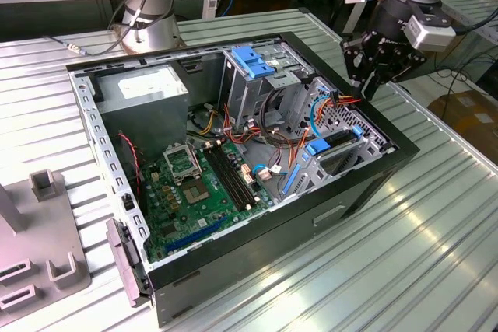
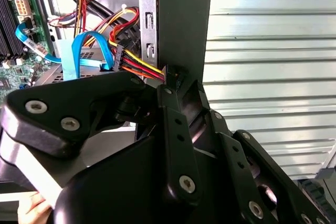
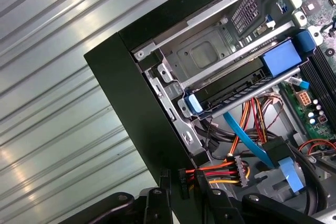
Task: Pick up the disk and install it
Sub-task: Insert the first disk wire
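Observation:
The disk (image 1: 336,144) sits edge-on in the drive bay at the near-right side of the open computer case (image 1: 366,184). Its blue carrier tabs show at both ends. In the first wrist view the disk (image 3: 236,88) is a dark slab between blue carrier ends, lying inside the metal bay. My gripper (image 1: 372,87) hangs above the case's right wall, up and behind the disk and apart from it. In both wrist views the gripper (image 3: 182,184) (image 2: 181,90) is over the black case wall. A black connector (image 3: 184,174) on red, yellow and orange wires lies right at its tip.
A grey power-supply box (image 1: 144,87) fills the case's far left corner. A blue latch (image 1: 253,60) tops the metal drive cage. The green motherboard (image 1: 202,176) lies in the middle. Loose cables (image 1: 342,100) run near my gripper. A grey fixture (image 1: 39,246) stands at the exterior view's left.

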